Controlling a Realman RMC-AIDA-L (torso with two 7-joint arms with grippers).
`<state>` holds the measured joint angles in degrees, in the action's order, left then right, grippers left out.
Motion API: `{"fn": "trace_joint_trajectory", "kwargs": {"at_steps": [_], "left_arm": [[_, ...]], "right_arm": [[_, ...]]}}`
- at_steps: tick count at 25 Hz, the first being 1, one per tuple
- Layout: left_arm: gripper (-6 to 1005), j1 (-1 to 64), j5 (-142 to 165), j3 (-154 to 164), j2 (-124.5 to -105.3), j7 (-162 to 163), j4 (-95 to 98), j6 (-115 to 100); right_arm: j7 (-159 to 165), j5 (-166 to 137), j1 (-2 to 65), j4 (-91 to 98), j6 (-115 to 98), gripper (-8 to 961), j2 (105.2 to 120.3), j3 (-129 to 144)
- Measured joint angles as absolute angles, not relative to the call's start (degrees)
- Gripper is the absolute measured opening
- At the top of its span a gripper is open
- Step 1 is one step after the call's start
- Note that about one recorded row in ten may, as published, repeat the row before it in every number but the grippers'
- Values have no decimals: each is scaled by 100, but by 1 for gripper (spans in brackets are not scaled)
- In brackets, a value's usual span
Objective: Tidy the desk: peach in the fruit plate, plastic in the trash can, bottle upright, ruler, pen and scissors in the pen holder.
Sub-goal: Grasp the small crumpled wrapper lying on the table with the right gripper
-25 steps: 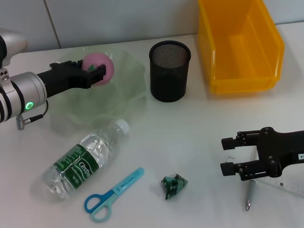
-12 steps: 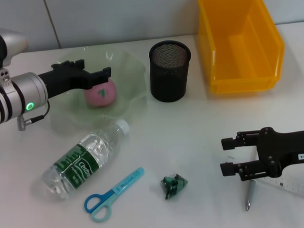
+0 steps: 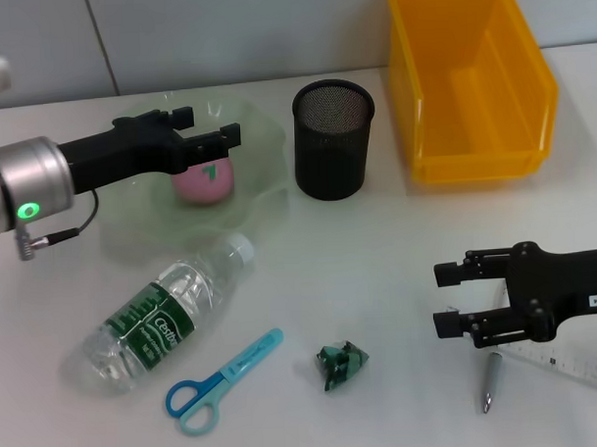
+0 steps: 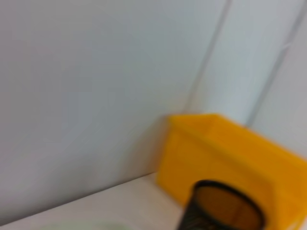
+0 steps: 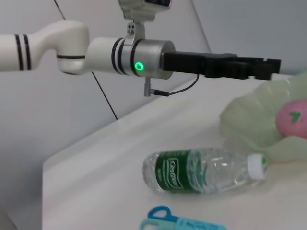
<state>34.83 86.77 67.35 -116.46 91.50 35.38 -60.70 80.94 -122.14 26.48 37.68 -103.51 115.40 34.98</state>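
Note:
The pink peach lies in the pale green fruit plate, also seen in the right wrist view as peach and plate. My left gripper hovers open just above the peach, holding nothing. The water bottle lies on its side at front left. Blue scissors and a crumpled green plastic scrap rest near the front edge. My right gripper is open at front right, over the pen and beside the clear ruler. The black mesh pen holder stands mid-back.
A yellow bin sits at back right beside the pen holder, and both appear in the left wrist view as bin and holder. In the right wrist view, the bottle and scissors lie below the left arm.
The left gripper held the peach over the plate, then opened; the peach now lies in the plate and the gripper has shifted right. The right arm barely moved.

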Motion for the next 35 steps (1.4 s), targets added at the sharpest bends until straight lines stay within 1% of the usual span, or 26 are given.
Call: {"fn": "trace_joint_trajectory", "kwargs": {"at_steps": [5, 6, 8, 9, 13, 16, 19, 21, 25, 29, 32, 35], "left_arm": [[865, 3298, 8705, 6387, -11463, 9107, 3618, -7427], [864, 3298, 8705, 6387, -11463, 9107, 3618, -7427], [864, 3229, 8797, 6408, -11376, 9072, 3612, -8115], [864, 3213, 8869, 6411, -11368, 9066, 3608, -8306], [864, 3160, 9254, 6405, -11393, 8970, 3620, -8939], [864, 3091, 9529, 6404, -11465, 8845, 3622, -9134], [864, 2970, 9659, 6397, -11559, 8579, 3622, -9144], [864, 2893, 9678, 6385, -11589, 8415, 3630, -9159], [865, 2805, 9677, 6375, -11567, 8343, 3642, -9253], [865, 2752, 9685, 6397, -11519, 8337, 3642, -9279], [864, 2685, 10011, 6350, -11498, 8330, 3732, -9271], [864, 2636, 10118, 6326, -11495, 8325, 3784, -9252]], "right_arm": [[8120, -12201, 2665, 3834, -10469, 762, 11513, 3423], [8145, -12200, 2677, 3838, -10469, 762, 11500, 3422], [8216, -12199, 2702, 3838, -10463, 762, 11479, 3421], [8260, -12199, 2715, 3838, -10456, 762, 11471, 3420], [8447, -12199, 2792, 3858, -10468, 761, 11419, 3430], [8704, -12208, 2864, 4019, -10503, 761, 11403, 3490], [9128, -12238, 3025, 4404, -10695, 761, 11399, 3661], [9433, -12252, 3155, 4810, -10969, 761, 11394, 3907], [10113, -12327, 3524, 5658, -11436, 762, 11372, 4651], [10461, -12661, 4039, 5903, -11680, 762, 11338, 5293], [10508, -12892, 4351, 5889, -11677, 762, 11365, 5621], [10497, -13178, 4610, 5872, -11570, 762, 11468, 5965]]}}
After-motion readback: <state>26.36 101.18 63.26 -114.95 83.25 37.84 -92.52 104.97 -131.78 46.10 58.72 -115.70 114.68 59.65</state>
